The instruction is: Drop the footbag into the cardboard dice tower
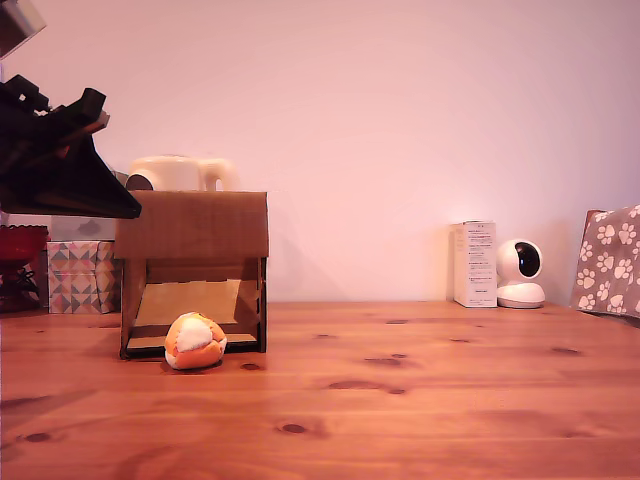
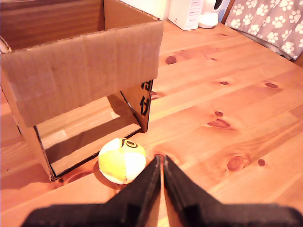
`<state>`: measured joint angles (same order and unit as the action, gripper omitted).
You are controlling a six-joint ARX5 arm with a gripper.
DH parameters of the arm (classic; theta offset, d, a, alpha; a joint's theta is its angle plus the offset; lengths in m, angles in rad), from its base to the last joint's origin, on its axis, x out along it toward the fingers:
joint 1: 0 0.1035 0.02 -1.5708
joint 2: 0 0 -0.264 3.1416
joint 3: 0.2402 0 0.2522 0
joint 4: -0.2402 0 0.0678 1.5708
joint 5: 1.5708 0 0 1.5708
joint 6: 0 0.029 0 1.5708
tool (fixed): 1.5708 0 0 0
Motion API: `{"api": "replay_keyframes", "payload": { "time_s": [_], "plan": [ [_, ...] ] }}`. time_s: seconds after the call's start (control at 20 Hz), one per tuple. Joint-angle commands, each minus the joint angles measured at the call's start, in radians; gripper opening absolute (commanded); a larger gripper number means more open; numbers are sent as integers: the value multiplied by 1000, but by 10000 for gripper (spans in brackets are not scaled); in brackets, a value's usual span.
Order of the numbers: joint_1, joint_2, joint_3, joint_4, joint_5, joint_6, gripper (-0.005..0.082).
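We are seeing one footbag (image 1: 195, 341), a small soft ball of stitched panels, orange and white in the exterior view, yellow and white with a small dark mark in the wrist view (image 2: 122, 160). It is lying on the wooden bench (image 1: 400, 400) just in front of the lower opening of the one cardboard dice tower (image 1: 195, 268), touching or nearly touching its front edge, toward the exterior view's left.

The tower is showing brown corrugated cardboard, a plain upper front, an open top, dark edges and a slanted ramp inside. Dark printing on its side panel (image 2: 145, 97) is too blurred for us to read.

The black gripper (image 2: 161, 163) is hanging above the bench and well higher than the footbag, and we are seeing its two fingers pressed together with nothing between them.

The bench is showing knotty, reddish planks. Behind the tower a cream rounded object (image 1: 180, 173) is peeking out. Toward the exterior view's left one tissue box (image 1: 82, 276) with a triangle pattern is standing. Along the far edge toward the exterior view's right, one white carton (image 1: 475, 264) with unreadable small print, one white round camera (image 1: 520, 273), and one grey cloth with white paw prints (image 1: 610, 262) are sitting.
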<state>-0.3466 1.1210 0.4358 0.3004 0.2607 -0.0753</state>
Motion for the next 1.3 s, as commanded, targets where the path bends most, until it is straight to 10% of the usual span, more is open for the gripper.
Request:
{"api": "replay_keyframes", "payload": {
  "time_s": [0.0, 0.45, 0.7, 1.25],
  "plan": [
    [0, -1, 8, -24, 0, 5, -19],
    [0, -1, 8, -40, 0, 5, 25],
    [-1, 0, 8, -56, -8, 5, 724],
    [-19, 303, 8, 197, -35, 25, 745]
  ]
}}
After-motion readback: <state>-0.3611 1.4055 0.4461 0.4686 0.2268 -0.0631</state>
